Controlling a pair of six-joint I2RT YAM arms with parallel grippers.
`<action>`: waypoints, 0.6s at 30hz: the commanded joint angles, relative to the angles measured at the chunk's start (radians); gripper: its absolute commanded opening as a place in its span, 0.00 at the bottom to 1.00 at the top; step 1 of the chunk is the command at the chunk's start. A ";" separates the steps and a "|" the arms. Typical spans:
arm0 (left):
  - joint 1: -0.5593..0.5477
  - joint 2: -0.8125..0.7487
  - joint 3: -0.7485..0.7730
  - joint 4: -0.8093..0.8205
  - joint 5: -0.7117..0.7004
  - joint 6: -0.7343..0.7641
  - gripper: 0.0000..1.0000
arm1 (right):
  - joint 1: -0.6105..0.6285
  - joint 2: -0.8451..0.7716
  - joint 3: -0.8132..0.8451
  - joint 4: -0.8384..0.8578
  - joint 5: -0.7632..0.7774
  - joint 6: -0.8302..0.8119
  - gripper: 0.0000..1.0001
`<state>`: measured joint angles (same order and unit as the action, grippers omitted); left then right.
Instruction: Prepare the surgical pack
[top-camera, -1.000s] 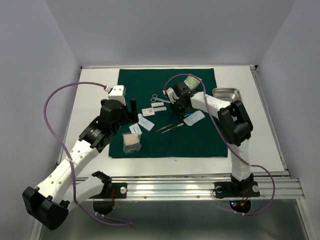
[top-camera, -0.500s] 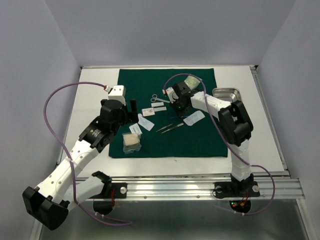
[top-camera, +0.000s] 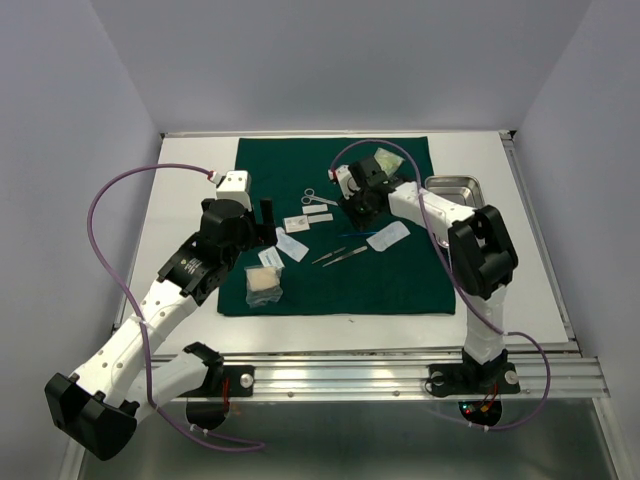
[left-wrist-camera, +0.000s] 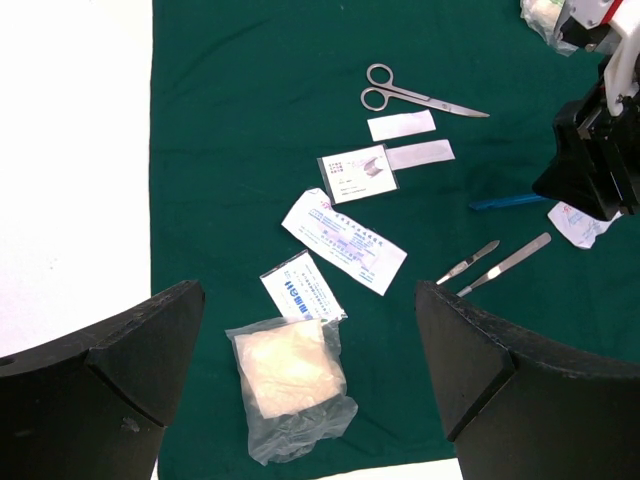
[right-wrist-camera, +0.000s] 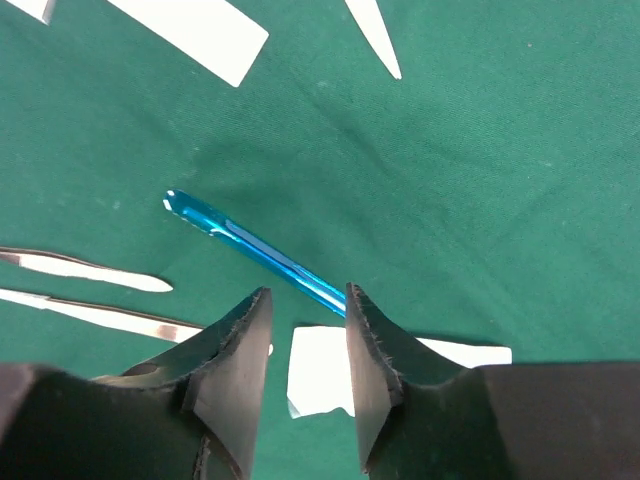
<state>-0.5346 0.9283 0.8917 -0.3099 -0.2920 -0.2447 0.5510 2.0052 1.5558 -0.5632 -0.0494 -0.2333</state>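
Currently, in the top view with 12 o'clock away from the arm bases, the green drape (top-camera: 400, 285) lies flat on the white tabletop (top-camera: 190, 200); the steel tray (top-camera: 455, 187) stands at the drape's right edge, at about 2 o'clock from its centre. The scissors (left-wrist-camera: 420, 97) lie closed on the drape, at 12 o'clock from the white packets (left-wrist-camera: 343, 240); one slim metal instrument lies at 4 o'clock from those packets, side by side with a second slim metal instrument. A gauze pad in a clear bag (left-wrist-camera: 290, 375) rests near the drape's near left corner, at 7 o'clock from the packets.

The left gripper (left-wrist-camera: 308, 295) hovers above that bag; its jaws are fully released and grasp nothing. The right gripper (right-wrist-camera: 307, 300) hangs over the drape at 3 o'clock from the scissors; its jaws stand slightly apart, with green cloth visible in the gap and nothing clamped. A blue handle (right-wrist-camera: 255, 250) lies on the drape, one end reaching under the jaw tips; a white packet (right-wrist-camera: 320, 370) lies below them.
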 joint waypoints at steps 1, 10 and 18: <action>0.005 -0.017 -0.010 0.022 -0.016 -0.005 0.99 | 0.009 0.024 0.015 0.000 0.040 -0.026 0.43; 0.005 -0.009 -0.005 0.015 -0.021 -0.007 0.99 | 0.009 0.056 0.032 -0.038 0.019 -0.067 0.47; 0.005 -0.017 -0.005 0.008 -0.030 -0.008 0.99 | 0.009 0.093 0.036 -0.049 -0.001 -0.069 0.47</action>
<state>-0.5346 0.9279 0.8917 -0.3115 -0.2962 -0.2459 0.5510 2.0884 1.5616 -0.6006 -0.0341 -0.2897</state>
